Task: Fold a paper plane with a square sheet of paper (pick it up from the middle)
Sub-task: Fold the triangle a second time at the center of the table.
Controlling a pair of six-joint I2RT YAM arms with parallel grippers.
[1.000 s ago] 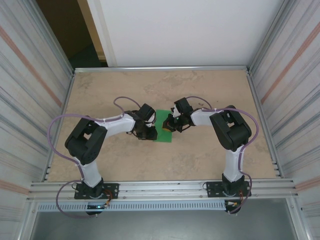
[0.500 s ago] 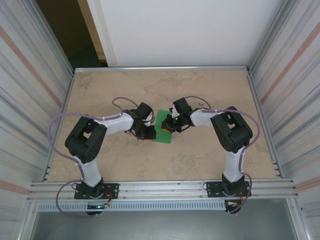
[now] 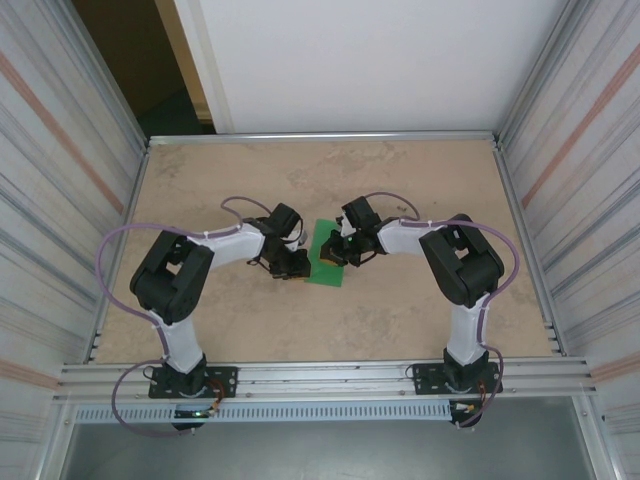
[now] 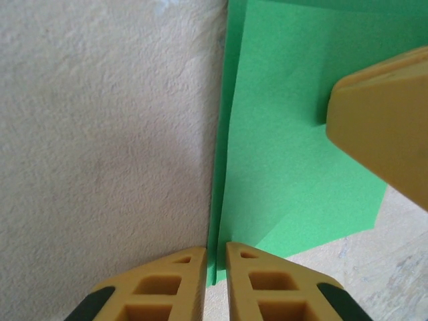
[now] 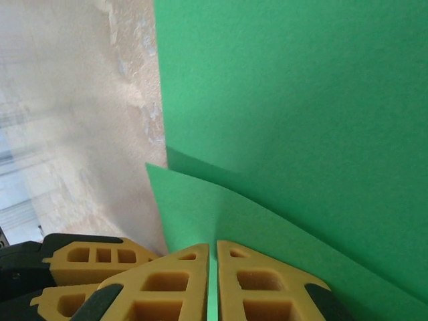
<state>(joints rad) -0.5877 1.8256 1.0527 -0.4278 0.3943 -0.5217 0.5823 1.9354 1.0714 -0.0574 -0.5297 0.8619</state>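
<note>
Pinching paper (image 4: 287,154) mid-surface (image 4: 100,134): my left pincer (image 4: 215,249) slightly open around its doubled left edge, my right pincer (image 5: 212,246) clenched on raised flap. Purpose, I judge: keeping layers aligned for crease.

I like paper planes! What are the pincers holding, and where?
Only the right one pinches the green paper sheet: left pincer slightly open at an edge's corner, right pincer on a lifted flap.

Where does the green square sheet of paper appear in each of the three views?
Top external: the square sheet of paper lies near the middle of the table.
Left wrist: centre and upper right.
Right wrist: the whole right side, reaching down to the bottom edge.
Shared landmark: the beige table beside the sheet's edge.
</note>
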